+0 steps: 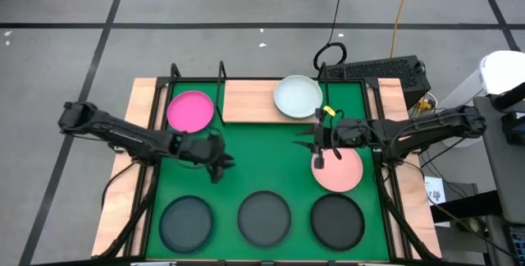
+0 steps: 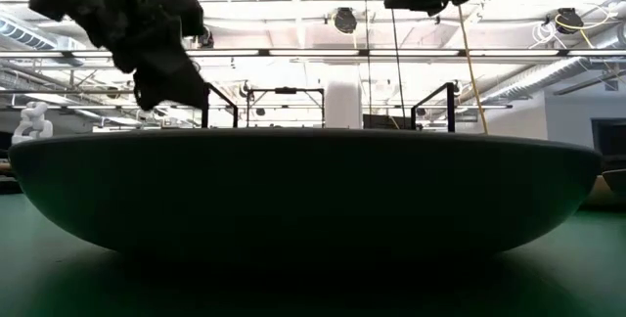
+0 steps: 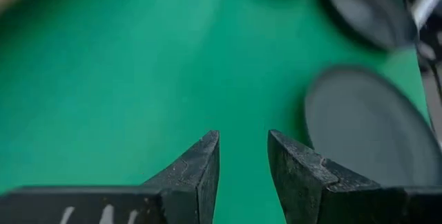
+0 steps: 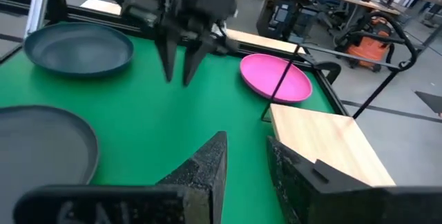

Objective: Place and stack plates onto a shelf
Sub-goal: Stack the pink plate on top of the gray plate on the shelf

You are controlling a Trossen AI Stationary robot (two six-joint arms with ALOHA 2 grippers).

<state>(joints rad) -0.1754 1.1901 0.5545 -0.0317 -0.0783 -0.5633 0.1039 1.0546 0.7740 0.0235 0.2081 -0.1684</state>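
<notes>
The light-wood shelf (image 1: 250,100) lies at the far side of the green mat. A pale plate (image 1: 297,96) rests flat on its right end. A hot pink plate (image 1: 190,111) lies beside its left end, and a salmon plate (image 1: 340,171) lies on the mat at the right. Three dark plates (image 1: 186,221) (image 1: 264,217) (image 1: 337,219) sit in a row at the near edge. My left gripper (image 1: 220,166) hangs open over bare mat left of centre, empty (image 3: 242,141). My right gripper (image 1: 318,149) is open and empty (image 4: 245,144), above the salmon plate's far-left rim.
Black rack posts (image 1: 174,73) (image 1: 221,71) stand at the shelf's far corners, and rails run along both sides of the mat. In the low view the middle dark plate (image 2: 303,190) fills the foreground. Bare mat (image 1: 262,155) lies between the two grippers.
</notes>
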